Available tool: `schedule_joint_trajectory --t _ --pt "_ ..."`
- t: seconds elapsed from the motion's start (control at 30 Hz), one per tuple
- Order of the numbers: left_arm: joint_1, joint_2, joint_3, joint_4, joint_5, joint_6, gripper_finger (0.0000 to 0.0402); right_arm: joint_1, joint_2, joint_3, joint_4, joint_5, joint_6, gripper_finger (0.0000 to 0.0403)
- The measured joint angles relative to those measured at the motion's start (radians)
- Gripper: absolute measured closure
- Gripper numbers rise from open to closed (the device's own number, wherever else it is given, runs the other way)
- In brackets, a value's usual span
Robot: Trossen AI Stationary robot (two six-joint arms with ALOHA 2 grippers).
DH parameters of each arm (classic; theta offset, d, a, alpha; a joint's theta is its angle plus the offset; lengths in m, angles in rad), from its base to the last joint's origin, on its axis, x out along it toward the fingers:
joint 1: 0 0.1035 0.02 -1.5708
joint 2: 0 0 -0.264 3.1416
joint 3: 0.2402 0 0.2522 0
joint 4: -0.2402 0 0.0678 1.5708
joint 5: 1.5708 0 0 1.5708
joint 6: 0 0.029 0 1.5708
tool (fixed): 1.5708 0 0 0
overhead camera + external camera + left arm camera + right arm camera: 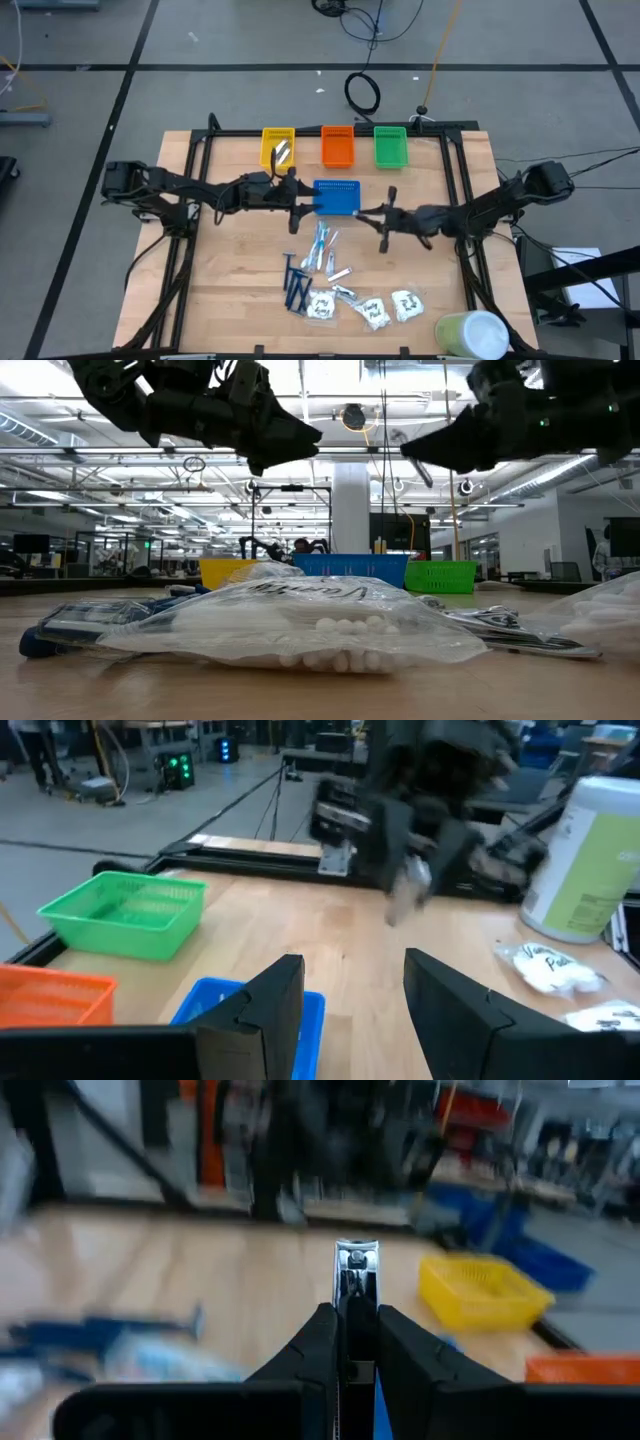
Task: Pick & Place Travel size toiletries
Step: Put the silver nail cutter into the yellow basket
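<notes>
Overhead, right pincer clamped on nail clipper, left pincer apart, above wooden table.

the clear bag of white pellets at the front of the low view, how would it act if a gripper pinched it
The clear bag looks limp and wrinkled, so it would probably sag. Its glossy film may slip. The loose white pellets inside would likely shift toward the low end.

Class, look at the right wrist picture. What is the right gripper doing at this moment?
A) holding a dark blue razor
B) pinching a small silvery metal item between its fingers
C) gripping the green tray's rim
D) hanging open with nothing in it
B: in the right wrist view the right gripper is closed on a small silvery metal item that sticks out past its fingertips.
</notes>
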Motion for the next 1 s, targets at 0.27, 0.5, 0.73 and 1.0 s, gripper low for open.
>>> schedule_joint_trajectory --t 0.27,0.5,0.73,1.0 --pt "-0.034 0.153 0.022 0.23 -0.006 0.208 0.0229 -0.04 0.0 -0.054 0.244 -0.101 0.007 0.0363" --pt "-0.076 0.272 0.132 0.239 -0.024 0.224 0.0229 -0.036 0.0 -0.053 0.309 -0.215 0.0 0.0363" --pt "-0.099 0.371 0.304 0.236 -0.017 0.107 0.0229 -0.036 0.0 -0.052 0.302 -0.214 0.0 0.0363" --pt "-0.112 0.456 0.409 0.231 -0.014 0.101 0.0229 -0.03 0.0 -0.051 0.315 -0.229 -0.001 0.0363"
